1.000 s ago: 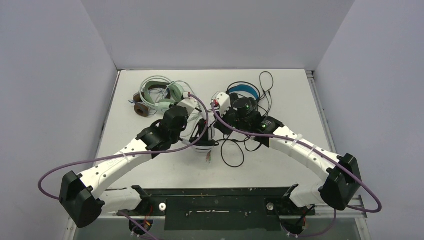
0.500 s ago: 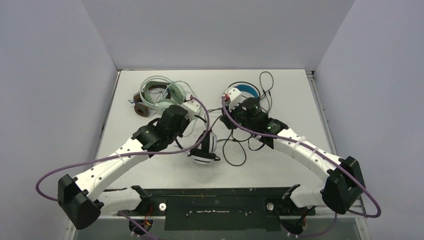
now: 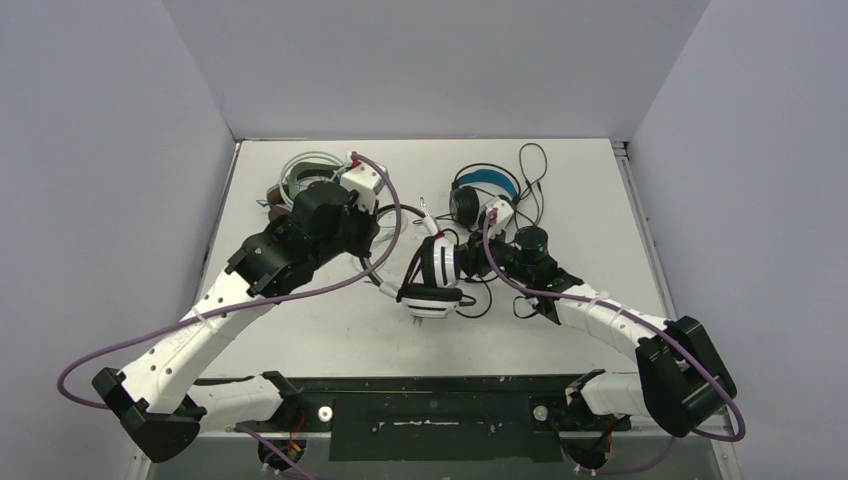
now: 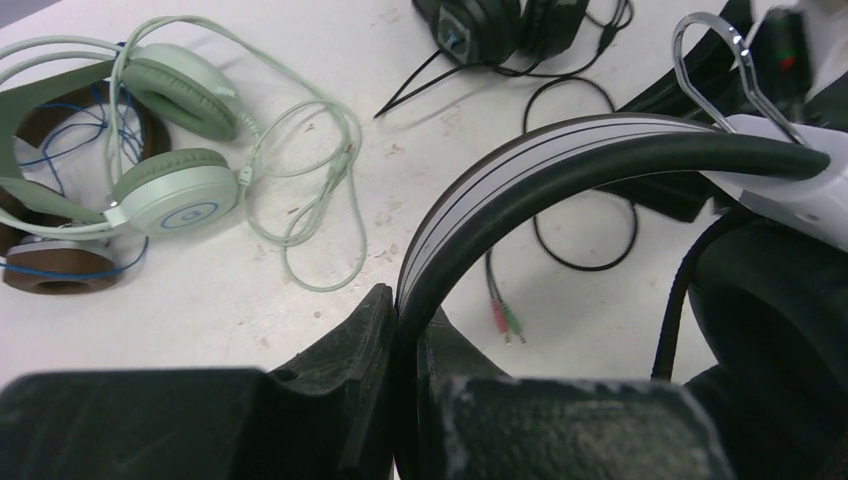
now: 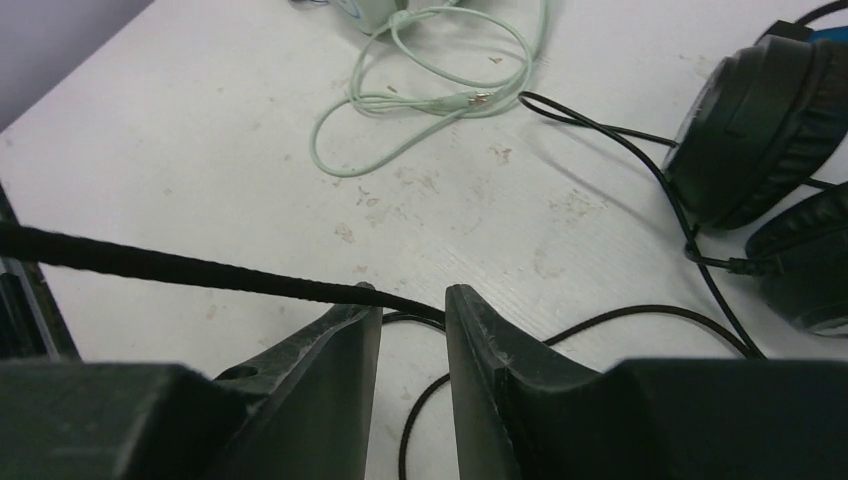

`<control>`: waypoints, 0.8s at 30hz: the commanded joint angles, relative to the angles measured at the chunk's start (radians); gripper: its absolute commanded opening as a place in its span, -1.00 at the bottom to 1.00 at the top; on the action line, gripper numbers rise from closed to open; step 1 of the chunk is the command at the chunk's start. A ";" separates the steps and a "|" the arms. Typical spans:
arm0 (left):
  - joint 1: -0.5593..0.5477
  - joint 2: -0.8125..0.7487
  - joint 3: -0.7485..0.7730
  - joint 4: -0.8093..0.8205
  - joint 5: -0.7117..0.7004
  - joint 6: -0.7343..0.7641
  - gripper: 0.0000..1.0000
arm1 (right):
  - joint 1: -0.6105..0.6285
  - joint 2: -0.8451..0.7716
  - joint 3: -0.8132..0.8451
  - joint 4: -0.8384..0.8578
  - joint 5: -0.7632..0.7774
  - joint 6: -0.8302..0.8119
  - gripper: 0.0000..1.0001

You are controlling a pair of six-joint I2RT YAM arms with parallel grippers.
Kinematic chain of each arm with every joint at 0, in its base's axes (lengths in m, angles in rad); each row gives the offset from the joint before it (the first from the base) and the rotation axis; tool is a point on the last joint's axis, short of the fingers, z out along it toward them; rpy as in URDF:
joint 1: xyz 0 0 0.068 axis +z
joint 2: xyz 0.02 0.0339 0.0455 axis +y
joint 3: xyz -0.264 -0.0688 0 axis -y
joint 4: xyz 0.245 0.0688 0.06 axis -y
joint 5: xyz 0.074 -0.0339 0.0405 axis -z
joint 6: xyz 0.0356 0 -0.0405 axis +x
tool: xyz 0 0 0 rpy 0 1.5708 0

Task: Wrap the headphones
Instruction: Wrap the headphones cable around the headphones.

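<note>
My left gripper (image 4: 405,300) is shut on the headband of the white headphones with black stripes (image 4: 520,150). From above, that headset (image 3: 437,268) hangs mid-table, ear cups toward the right arm. My right gripper (image 5: 413,298) stands slightly open well above the table. A black braided cable (image 5: 200,268) crosses its fingertips and is not pinched. The mint green headset (image 4: 170,190) lies over the brown one (image 4: 60,275) at the back left. The black headset with the blue headband (image 3: 487,180) lies at the back centre, its ear cup (image 5: 760,130) beside my right gripper.
Loose black cable loops (image 3: 520,300) lie under and around the right wrist. A mint cable coil (image 5: 420,90) lies ahead of the right gripper. A red and a green plug (image 4: 505,320) rest on the table beneath the white headband. Grey walls (image 3: 120,150) close in both sides.
The left arm rose and carried the white headset to the right. The right gripper came nearer, down beside the headset, and its jaws parted.
</note>
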 commanded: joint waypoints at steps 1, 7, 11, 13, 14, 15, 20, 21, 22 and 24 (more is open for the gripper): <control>0.010 0.005 0.156 -0.015 0.125 -0.191 -1.00 | -0.003 -0.030 -0.036 0.298 -0.089 0.053 -0.36; 0.023 0.063 0.304 -0.124 0.162 -0.356 -1.00 | -0.019 -0.033 -0.112 0.476 -0.094 0.052 -0.22; 0.056 0.072 0.336 -0.127 0.250 -0.430 -1.00 | -0.027 -0.004 -0.117 0.547 -0.112 0.059 -0.21; 0.086 0.072 0.330 -0.101 0.313 -0.467 -1.00 | -0.030 0.016 -0.124 0.595 -0.128 0.073 -0.21; 0.103 0.073 0.329 -0.094 0.342 -0.487 -1.00 | -0.032 0.027 -0.128 0.622 -0.136 0.085 -0.21; 0.124 0.074 0.329 -0.088 0.364 -0.502 -1.00 | -0.034 0.038 -0.130 0.651 -0.144 0.096 -0.22; 0.179 0.073 0.327 -0.069 0.403 -0.575 -1.00 | -0.038 0.114 -0.125 0.756 -0.223 0.165 -0.23; 0.186 0.074 0.326 -0.069 0.403 -0.595 -1.00 | -0.038 0.130 -0.125 0.773 -0.235 0.177 -0.24; 0.191 0.076 0.326 -0.069 0.404 -0.620 -1.00 | -0.038 0.144 -0.124 0.786 -0.241 0.188 -0.25; 0.196 0.077 0.326 -0.072 0.395 -0.656 -1.00 | -0.035 0.164 -0.127 0.806 -0.252 0.200 -0.27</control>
